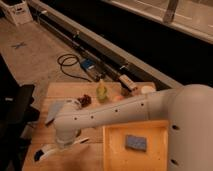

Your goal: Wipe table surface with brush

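The pale wooden table surface (67, 90) fills the lower left of the camera view. Near its front-left corner is the brush (49, 149), its white handle running right and its dark head at the left end. My white arm reaches across from the right. At its end, the gripper (66, 143) points down onto the middle of the handle and is shut on it, and the brush is held above the wood.
A yellow tray (113, 152) holding a blue-grey sponge (135, 143) takes the table's right side. A grey sheet (54, 111), a dark clump (86, 100), a yellow-green fruit (101, 92) and a white bowl (147, 89) stand at the back. A black stand (19, 107) is at the left.
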You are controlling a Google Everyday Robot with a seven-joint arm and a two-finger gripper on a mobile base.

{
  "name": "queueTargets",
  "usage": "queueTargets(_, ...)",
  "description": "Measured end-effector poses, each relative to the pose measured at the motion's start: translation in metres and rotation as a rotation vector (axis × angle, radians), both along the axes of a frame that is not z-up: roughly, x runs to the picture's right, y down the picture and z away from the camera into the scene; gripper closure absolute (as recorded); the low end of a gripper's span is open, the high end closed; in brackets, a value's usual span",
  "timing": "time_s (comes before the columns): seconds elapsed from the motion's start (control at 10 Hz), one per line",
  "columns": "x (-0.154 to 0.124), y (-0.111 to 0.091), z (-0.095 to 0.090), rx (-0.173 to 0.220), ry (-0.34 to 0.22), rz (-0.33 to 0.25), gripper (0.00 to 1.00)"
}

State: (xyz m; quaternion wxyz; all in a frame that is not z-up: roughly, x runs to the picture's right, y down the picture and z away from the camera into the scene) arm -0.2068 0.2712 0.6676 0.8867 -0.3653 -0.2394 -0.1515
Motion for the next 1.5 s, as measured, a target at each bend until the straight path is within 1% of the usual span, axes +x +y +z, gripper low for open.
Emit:
queueTargets(0.2,-0.004,-0.014,-0.014,0.013,-0.014,-0.009,1.0)
queueTargets(0.4,-0.01,-0.014,-0.013,0.016,-0.021,-0.02,1.0)
queueTargets(0.5,-0.012,-0.009,-0.005,0.016,-0.019,-0.027,1.0)
queueTargets(0.7,-0.014,0.007,0.019,0.009,-0.008,-0.035,1.0)
queueTargets(0.9,-0.016,0.026,0.048,-0.016,0.009,-0.046,1.0)
queueTargets(1.1,-0.011,0.031,0.059,-0.032,0.026,-0.04,1.0)
queueTargets(1.2,-0.007,0.031,0.061,-0.036,0.036,-0.033,1.0)
queueTargets(1.4,0.006,0.026,0.063,-0.032,0.061,-0.011,1.0)
queueTargets(1.5,0.013,0.02,0.065,-0.027,0.075,0.004,1.0)
